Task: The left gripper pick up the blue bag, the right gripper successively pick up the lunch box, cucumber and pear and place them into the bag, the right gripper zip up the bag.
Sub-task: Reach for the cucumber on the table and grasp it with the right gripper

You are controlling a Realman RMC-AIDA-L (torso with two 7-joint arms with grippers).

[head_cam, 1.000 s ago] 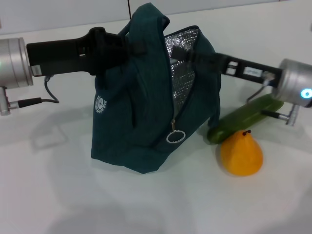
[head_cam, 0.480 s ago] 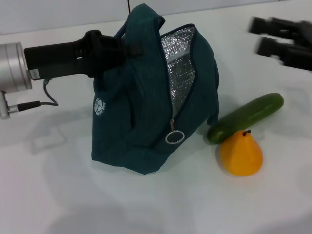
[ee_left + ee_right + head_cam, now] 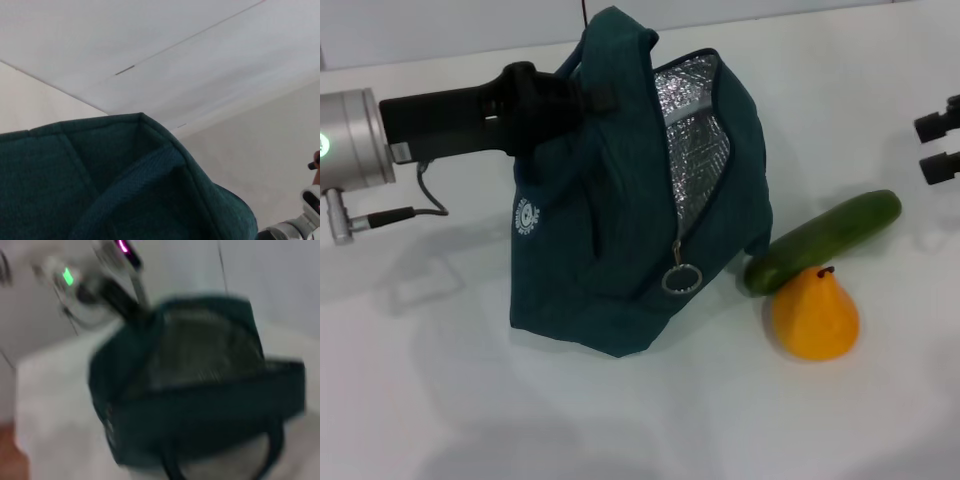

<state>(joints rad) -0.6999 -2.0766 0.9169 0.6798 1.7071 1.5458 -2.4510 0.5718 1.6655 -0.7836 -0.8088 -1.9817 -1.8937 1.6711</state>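
Note:
The blue bag [image 3: 630, 210] stands on the white table with its zipper open and its silver lining showing. My left gripper [image 3: 582, 100] is shut on the bag's top handle and holds it upright. The bag's cloth fills the lower left of the left wrist view [image 3: 125, 185], and the bag appears blurred in the right wrist view [image 3: 200, 405]. The green cucumber [image 3: 825, 240] lies to the right of the bag, with the orange-yellow pear [image 3: 815, 315] touching it in front. My right gripper [image 3: 932, 147] is open and empty at the right edge, above the cucumber. The lunch box is hidden.
The zipper's ring pull [image 3: 680, 277] hangs at the low end of the bag's opening. A grey cable [image 3: 425, 195] trails from the left arm. The white table [image 3: 620, 420] spreads in front of the bag. A wall runs behind.
My right gripper has pulled out of the bag's opening and moved off to the right edge. The bag, cucumber and pear have stayed put.

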